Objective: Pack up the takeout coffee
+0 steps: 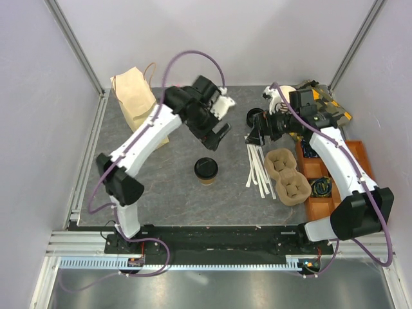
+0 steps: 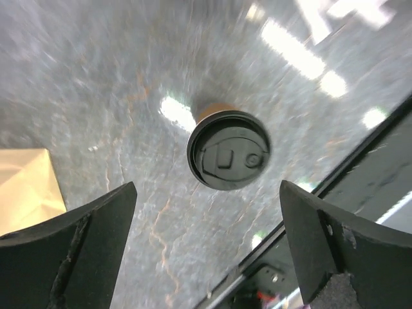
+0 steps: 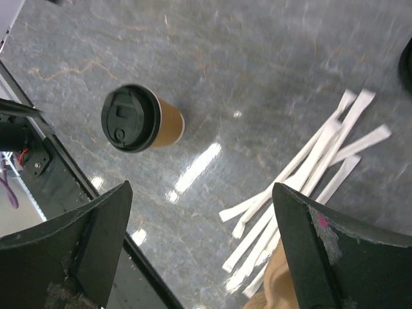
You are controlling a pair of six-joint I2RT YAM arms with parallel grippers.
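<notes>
- Left gripper [image 1: 217,134]: jaws apart, hovering over the upright cup [image 1: 206,168], slightly beyond it; I'm judging it nearer.
- Right gripper [image 1: 257,135]: jaws apart, hanging off to its right.

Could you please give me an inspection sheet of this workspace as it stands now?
Surface: grey stone-patterned table, no spills seen.
Job's things: takeout coffee upright, lid on, standing alone mid-table.
Clutter: paper bag upright at the far left corner; paper-wrapped straws lying loose beside a pulp cup carrier; orange bin at the right edge, with small items in it.
Grippers: left hand open, empty, raised over the coffee; right hand open, empty, raised near the far end of the straws.
Cables: purple cables looping along both arms.
Surroundings: white walls with an aluminium frame.
</notes>
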